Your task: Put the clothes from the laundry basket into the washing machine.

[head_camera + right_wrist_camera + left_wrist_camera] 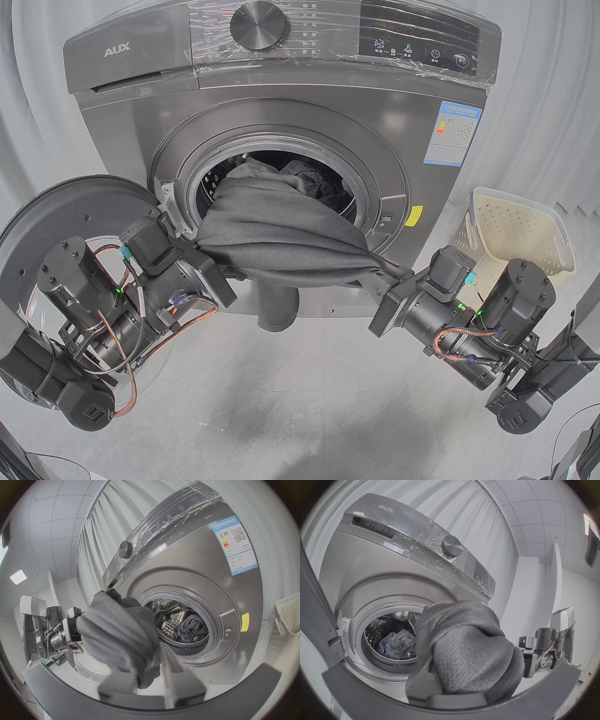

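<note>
A dark grey garment [281, 234] is held up in front of the washing machine [281, 100] opening, a part hanging below. My left gripper [203, 240] is shut on its left end, and my right gripper [389, 274] is opening at its right end. In the left wrist view the garment [468, 648] bunches over the gripper. In the right wrist view the garment [122, 636] sits between the fingers [179, 673]. More dark clothes [192, 628] lie inside the drum. The cream laundry basket [522, 231] stands right of the machine.
The round washer door [62, 206] stands open to the left, behind my left arm. Grey tiled floor [300, 387] lies in front of the machine. A grey curtain [550, 94] hangs behind and beside it.
</note>
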Motion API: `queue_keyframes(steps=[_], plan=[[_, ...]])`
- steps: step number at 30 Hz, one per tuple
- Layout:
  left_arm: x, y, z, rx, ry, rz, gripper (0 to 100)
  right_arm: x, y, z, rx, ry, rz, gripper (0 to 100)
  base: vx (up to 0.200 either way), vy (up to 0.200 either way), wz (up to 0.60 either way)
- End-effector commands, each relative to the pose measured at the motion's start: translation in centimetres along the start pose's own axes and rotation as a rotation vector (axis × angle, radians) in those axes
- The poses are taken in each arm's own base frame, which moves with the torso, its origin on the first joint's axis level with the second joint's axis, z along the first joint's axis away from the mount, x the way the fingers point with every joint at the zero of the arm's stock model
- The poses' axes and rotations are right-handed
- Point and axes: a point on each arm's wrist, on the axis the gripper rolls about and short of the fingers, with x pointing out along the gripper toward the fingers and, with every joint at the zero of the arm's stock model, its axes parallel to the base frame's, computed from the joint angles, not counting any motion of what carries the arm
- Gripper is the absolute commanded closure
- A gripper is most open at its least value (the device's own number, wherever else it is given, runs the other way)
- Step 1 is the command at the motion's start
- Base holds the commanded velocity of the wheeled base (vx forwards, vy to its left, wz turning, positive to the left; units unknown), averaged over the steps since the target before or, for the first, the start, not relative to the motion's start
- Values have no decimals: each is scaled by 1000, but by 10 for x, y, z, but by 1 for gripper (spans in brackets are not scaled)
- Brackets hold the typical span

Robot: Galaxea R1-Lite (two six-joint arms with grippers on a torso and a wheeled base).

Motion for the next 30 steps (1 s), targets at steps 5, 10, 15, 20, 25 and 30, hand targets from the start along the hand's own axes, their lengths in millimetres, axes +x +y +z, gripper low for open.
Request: queue_keyframes(steps=[5,10,15,20,25,30], plan=[[-6,7,-7,2,36,34,100,-40,-5,-25,-47,184,33,0,0,0,0],[-13,12,-15,7,78,58,100,-57,-10,-36,-67,268,30,0,0,0,0],[-20,15,-23,7,122,75,100,-59,-17,-37,-70,280,2,0,0,0,0],[-24,15,-30,12,155,79,100,-58,-30,-33,-82,260,-45,0,0,0,0],[-24,18,-39,28,190,87,100,-57,-36,-31,-84,249,-58,0,0,0,0],[-24,18,-38,30,187,86,100,-57,-36,-31,-84,249,-58,0,-200,200,0]])
